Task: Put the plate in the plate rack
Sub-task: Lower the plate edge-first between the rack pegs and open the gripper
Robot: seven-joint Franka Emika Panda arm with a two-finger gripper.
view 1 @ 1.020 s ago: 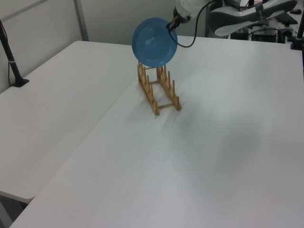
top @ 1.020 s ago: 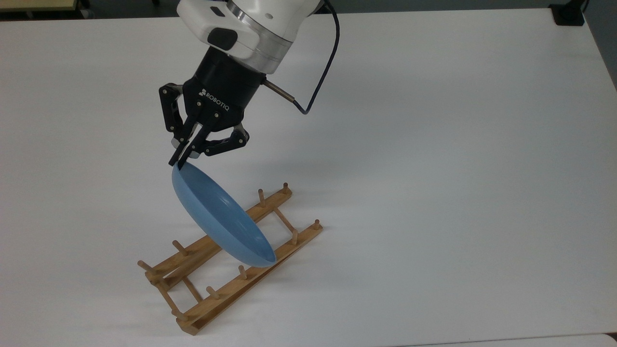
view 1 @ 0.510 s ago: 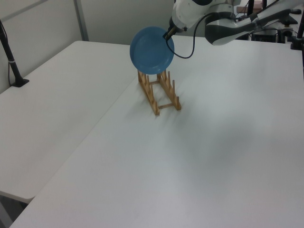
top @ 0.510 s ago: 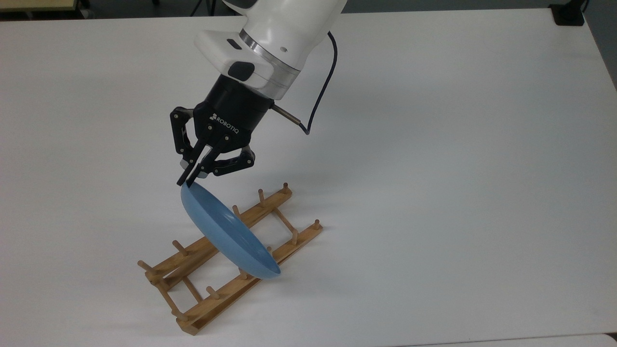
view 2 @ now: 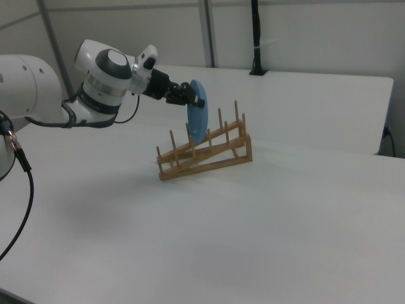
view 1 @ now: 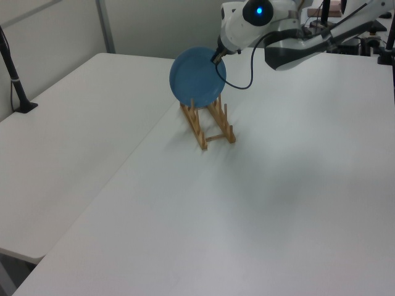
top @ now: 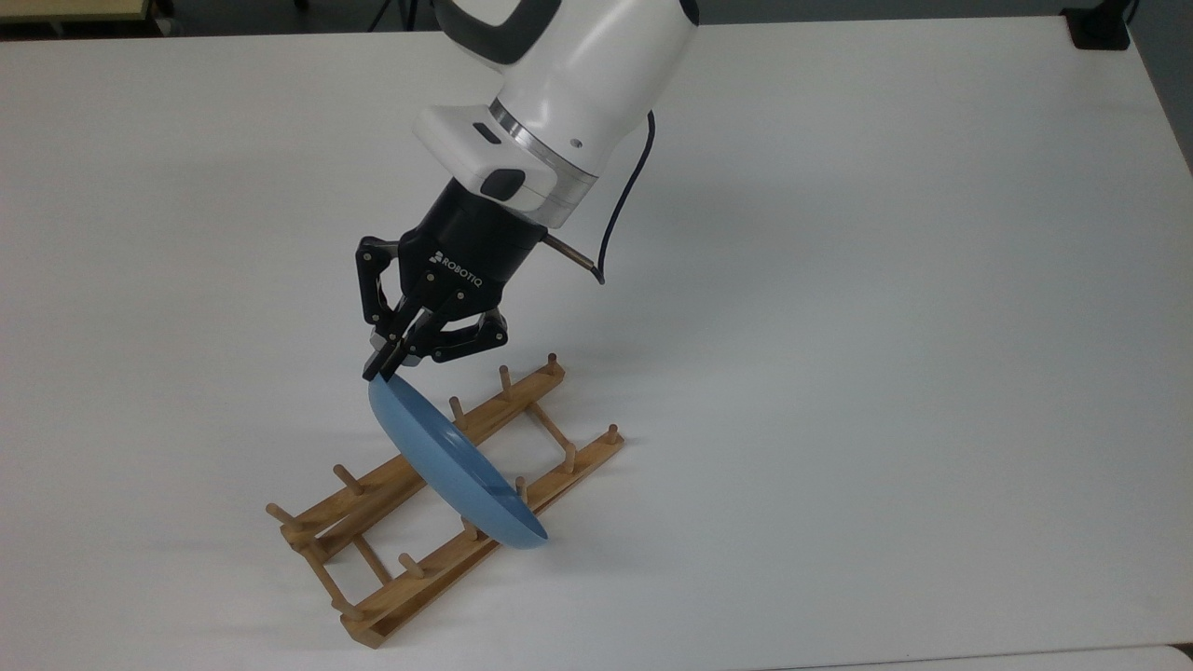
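A large white table (top: 885,326) is seen in all three views, and everything stands on it. The white robot arm (top: 569,84) is reached in from the top view's upper edge and is slanted down toward the top view's lower left. A thin dark cable (top: 626,196) is hung in a loop beside the wrist.

The plate rack (top: 447,503) is laid on the table, running from the top view's lower left to the upper right. It is made of two long wooden rails, which are joined by thin crossbars, and short upright pegs are set along each rail. In the right view the rack (view 2: 205,152) is seen to rise toward the right view's right.

The blue plate (top: 454,471) is held on its edge, nearly upright, across both rails at about the middle of the rack. Its lower part is placed down between the pegs; in the top view a peg is seen on each side of it. Whether the lower rim touches the rails cannot be told. In the left view the plate (view 1: 196,76) shows its round face above the rack (view 1: 208,123).

The black gripper (top: 384,370) is closed narrowly on the upper rim of the plate, with one finger on each face.
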